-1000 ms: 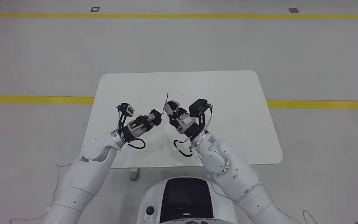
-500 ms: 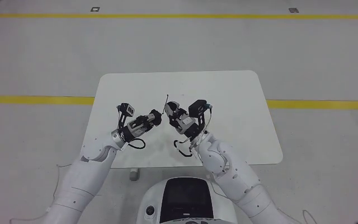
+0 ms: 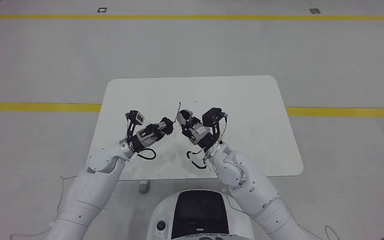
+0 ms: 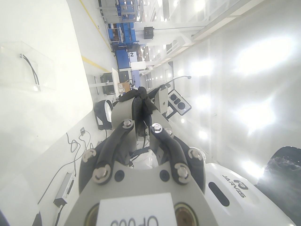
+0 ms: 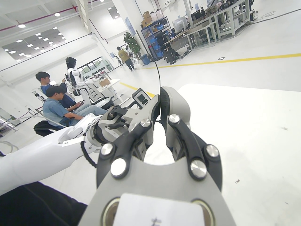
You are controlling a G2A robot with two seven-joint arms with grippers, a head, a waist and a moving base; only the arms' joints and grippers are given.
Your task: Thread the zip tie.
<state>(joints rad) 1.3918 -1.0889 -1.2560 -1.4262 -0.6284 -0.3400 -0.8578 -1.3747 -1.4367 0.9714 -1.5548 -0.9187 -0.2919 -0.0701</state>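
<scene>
Both grippers meet tip to tip above the middle of the white table (image 3: 240, 96). My right gripper (image 5: 160, 97) is shut on a thin black zip tie (image 5: 158, 71), whose free strand sticks out past the fingertips. In the top view that zip tie (image 3: 179, 108) rises just beyond the right gripper (image 3: 182, 117). My left gripper (image 4: 141, 104) is shut on a dark black piece at its tips, most likely the zip tie's other end (image 4: 141, 92). From above, the left gripper (image 3: 167, 127) points at the right one, almost touching it.
A clear plastic bag holding a black wire (image 4: 30, 71) lies flat on the table in the left wrist view. The table's far half (image 3: 198, 90) is bare white surface. Yellow floor lines (image 3: 336, 111) run beside and behind the table.
My right gripper has barely moved. The left arm has kept still, and both grips are the same.
</scene>
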